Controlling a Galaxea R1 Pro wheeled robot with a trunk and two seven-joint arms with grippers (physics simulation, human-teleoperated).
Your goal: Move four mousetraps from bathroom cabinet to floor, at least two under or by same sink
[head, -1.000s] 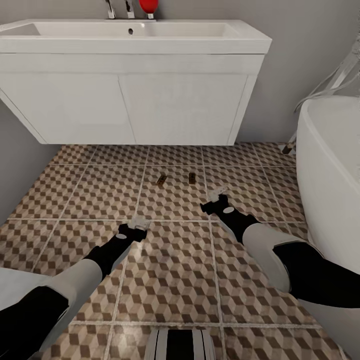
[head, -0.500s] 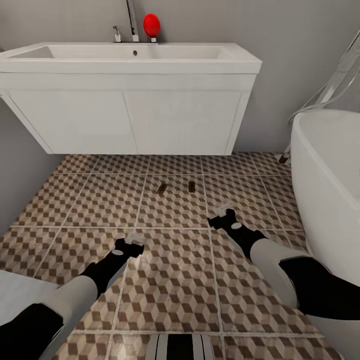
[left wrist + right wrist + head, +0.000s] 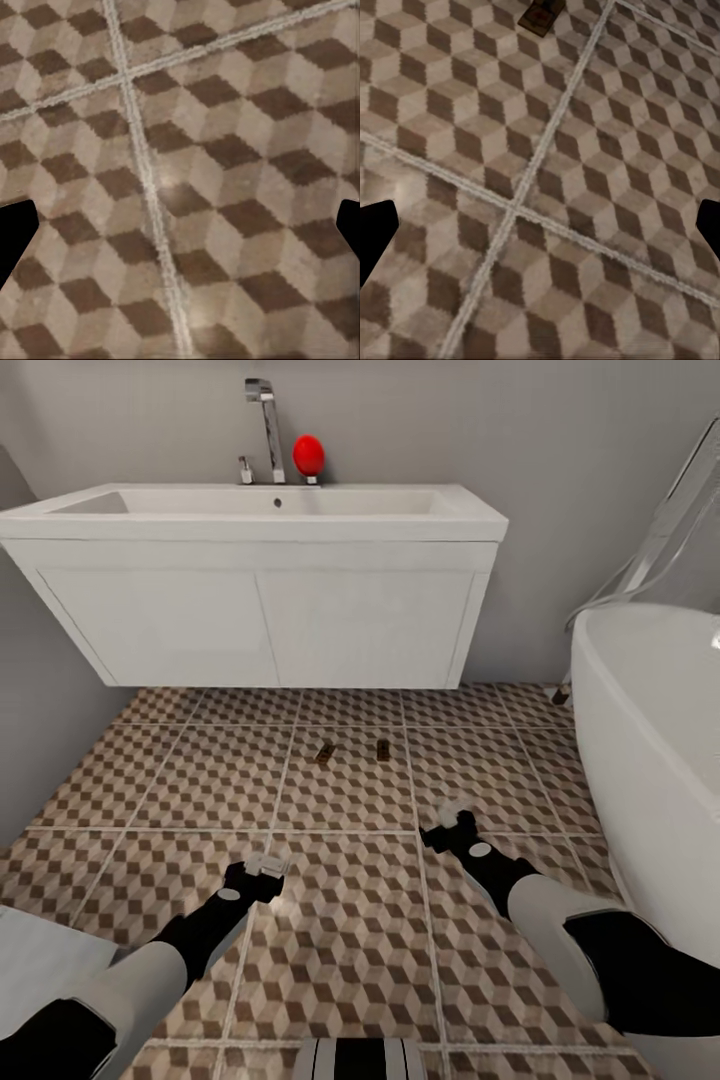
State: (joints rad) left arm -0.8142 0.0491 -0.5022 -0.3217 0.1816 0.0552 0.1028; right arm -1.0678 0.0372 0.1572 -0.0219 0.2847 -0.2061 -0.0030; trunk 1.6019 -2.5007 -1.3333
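We hold our left gripper (image 3: 266, 865) and right gripper (image 3: 452, 818) wide apart and empty above the bathroom floor (image 3: 340, 950), two mousetraps (image 3: 325, 752) lying just before the sink (image 3: 270, 520).

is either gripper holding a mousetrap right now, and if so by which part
Nothing is held. The left gripper and right gripper are both open over the bathroom floor; two mousetraps lie apart from them, near the sink.

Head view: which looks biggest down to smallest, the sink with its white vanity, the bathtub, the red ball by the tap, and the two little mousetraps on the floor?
1. Sink with its vanity
2. Bathtub, though partly cut off and nearer the camera, so unsure
3. Red ball
4. Mousetraps, which look alike in size
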